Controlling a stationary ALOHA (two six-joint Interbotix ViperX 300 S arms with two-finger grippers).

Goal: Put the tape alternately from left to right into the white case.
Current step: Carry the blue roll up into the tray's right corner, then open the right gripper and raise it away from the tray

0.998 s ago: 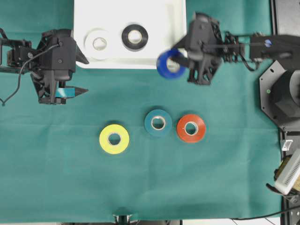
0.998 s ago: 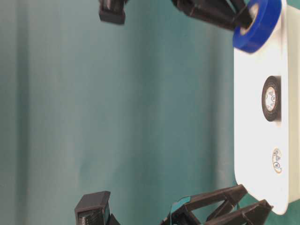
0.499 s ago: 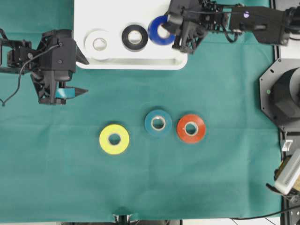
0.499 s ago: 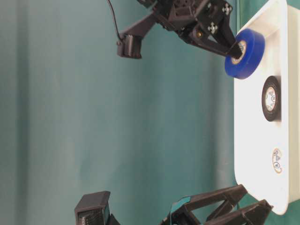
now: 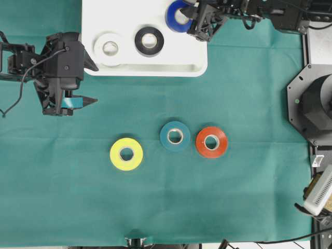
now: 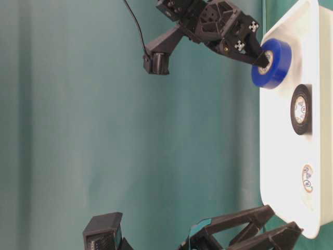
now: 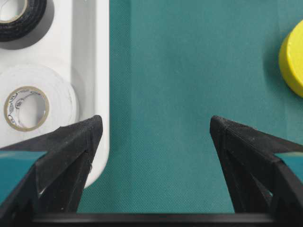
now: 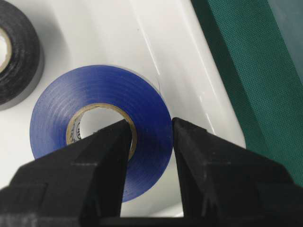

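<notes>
The white case (image 5: 171, 57) lies at the top of the table with the white tape (image 5: 109, 48) and the black tape (image 5: 149, 41) side by side in it. My right gripper (image 5: 193, 18) is shut on the blue tape (image 5: 176, 15), one finger through the core and one outside (image 8: 151, 125). It holds the roll tilted over the case's right end (image 6: 276, 62). My left gripper (image 5: 95, 84) hangs open and empty by the case's left corner (image 7: 156, 125). Yellow (image 5: 126, 154), teal (image 5: 175, 136) and orange-red (image 5: 211, 141) rolls lie on the cloth.
A green cloth (image 5: 233, 197) covers the table. The right arm's black base (image 5: 314, 106) stands at the right edge, with a pale device (image 5: 319, 191) below it. The case's rim (image 7: 102, 71) runs just beside my left finger.
My right gripper has carried the blue tape from off the case's right front corner back over the case's right end. The left arm has not moved.
</notes>
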